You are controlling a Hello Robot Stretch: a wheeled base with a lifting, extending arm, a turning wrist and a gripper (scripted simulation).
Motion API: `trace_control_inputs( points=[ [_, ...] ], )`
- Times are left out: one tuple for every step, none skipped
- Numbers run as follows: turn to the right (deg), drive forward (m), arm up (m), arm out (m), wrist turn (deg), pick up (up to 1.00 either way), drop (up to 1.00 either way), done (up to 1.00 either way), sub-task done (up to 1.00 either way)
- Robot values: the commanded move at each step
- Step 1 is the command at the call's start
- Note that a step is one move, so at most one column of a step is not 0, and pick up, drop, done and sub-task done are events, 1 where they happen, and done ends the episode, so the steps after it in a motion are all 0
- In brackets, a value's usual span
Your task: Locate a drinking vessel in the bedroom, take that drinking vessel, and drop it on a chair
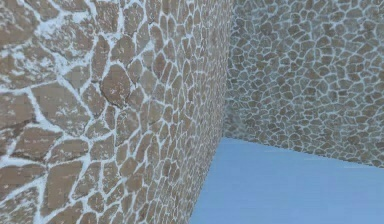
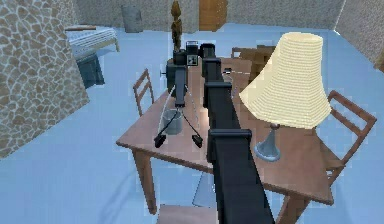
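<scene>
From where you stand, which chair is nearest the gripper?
The chair at the table's left side in the arm side view, just left of the gripper; the far chair and the right chair, beyond the lamp, stand farther off.

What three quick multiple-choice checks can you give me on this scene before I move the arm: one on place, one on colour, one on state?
1. The gripper shows against:
A. the top of the wooden table
B. a sofa cushion
C. a kitchen sink

2. The floor is:
A. dark red
B. green
C. light blue

3. The lamp:
A. lies on its side
B. stands upright with its shade on
C. hangs from the ceiling

Answers:
1 A: brown tabletop lies behind the fingers in the arm side view.
2 C: both views show a pale blue floor.
3 B: the cream shade sits above the base, which rests on the tabletop.
</scene>
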Motion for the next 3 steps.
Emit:
trace_control_inputs(
  points=[
    [0.0,0.0,0.0,0.0,45.0,0.0,0.0,0.0,0.0],
    [0.0,0.0,0.0,0.0,45.0,0.0,0.0,0.0,0.0],
    [0.0,0.0,0.0,0.0,45.0,0.0,0.0,0.0,0.0]
  ],
)
